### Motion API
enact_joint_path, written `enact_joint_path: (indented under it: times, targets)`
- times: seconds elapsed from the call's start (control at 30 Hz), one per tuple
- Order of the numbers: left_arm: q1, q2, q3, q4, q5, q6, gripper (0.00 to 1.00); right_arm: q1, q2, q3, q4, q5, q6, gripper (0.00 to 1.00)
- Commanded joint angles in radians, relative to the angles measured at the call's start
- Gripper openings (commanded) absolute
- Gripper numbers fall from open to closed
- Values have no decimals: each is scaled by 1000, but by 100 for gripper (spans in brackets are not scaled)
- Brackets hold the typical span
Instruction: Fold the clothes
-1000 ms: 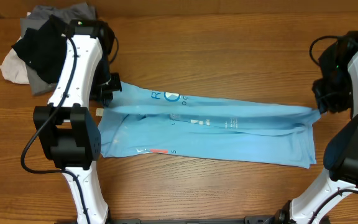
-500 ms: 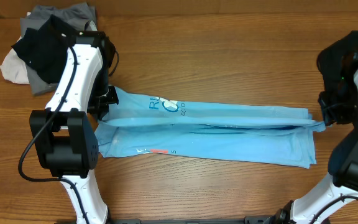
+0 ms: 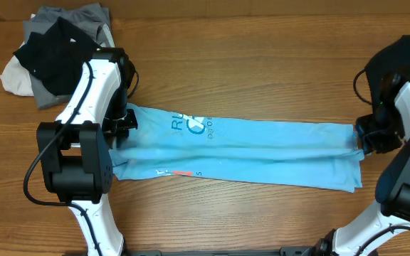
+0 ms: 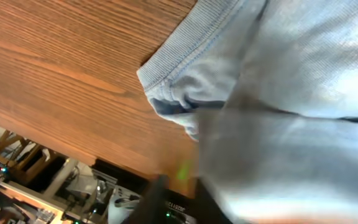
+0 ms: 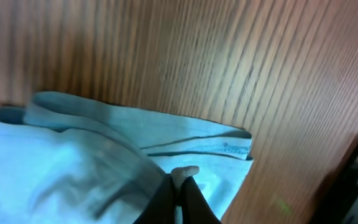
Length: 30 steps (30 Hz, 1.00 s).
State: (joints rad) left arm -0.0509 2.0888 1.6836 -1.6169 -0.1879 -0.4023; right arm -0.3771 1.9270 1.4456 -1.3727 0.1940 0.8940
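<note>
A light sky-blue T-shirt (image 3: 262,151) with white and dark lettering lies in a long, narrow strip across the table, folded lengthwise. My left gripper (image 3: 122,122) is at its left end and is slightly open. In the left wrist view the shirt (image 4: 291,93) fills the right side, and the jaws (image 4: 182,198) are blurred at the bottom edge. My right gripper (image 3: 361,140) is at the shirt's right end. In the right wrist view its fingers (image 5: 178,180) are shut on a small fold of the shirt (image 5: 73,162).
A heap of clothes sits at the far left corner: a black garment (image 3: 48,50), a grey one (image 3: 73,16) and an off-white one (image 3: 13,77). The bare wooden table (image 3: 262,64) stretches behind the shirt. The arm bases stand at the front left and front right.
Both grippers have moved toward the front of the table with the shirt's upper edge. The raised layer now lies lower and flatter over the rest, and the strip is narrower.
</note>
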Motion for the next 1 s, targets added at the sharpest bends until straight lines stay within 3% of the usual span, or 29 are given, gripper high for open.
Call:
enact_joint_path:
  times: [0.0,0.03,0.07,0.13,0.17,0.43,0.53,0.6,0.63,0.7,0.73,0.8,0.97]
  targets:
    - [-2,-28,-12,2,-2,10,47,2,-25,-12,7,14,-13,9]
    - [-2,-28,-12,2,-2,10,58,2,-25,-12,7,15,-13,20]
    - [-2,-28,-12,2,-1,10,80,2,-25,-12,15,11,-32,40]
    - [-2,-28,-12,6,-1,10,82,2,-25,-11,42,-16,-87,84]
    - [-2,-28,-12,11,-1,10,82,2,-25,-7,58,-41,-121,89]
    - [-11,-28,67,58,91,45,70,6,-25,107,40,-177,-273,89]
    - [-29,-28,137,59,134,72,32,17,-25,127,46,-235,-356,90]
    - [-45,-28,175,67,180,85,22,26,-25,126,47,-273,-421,91]
    - [-58,-28,187,82,230,111,17,32,-25,126,42,-286,-446,87]
    - [-84,-28,185,110,338,157,4,50,-24,126,21,-294,-461,52]
    - [-100,-24,177,125,378,164,4,61,-24,126,10,-294,-460,26]
    - [-132,-22,155,145,392,163,4,85,-24,124,0,-293,-460,7]
    - [-197,-16,55,217,392,129,4,158,-23,77,41,-293,-449,4]
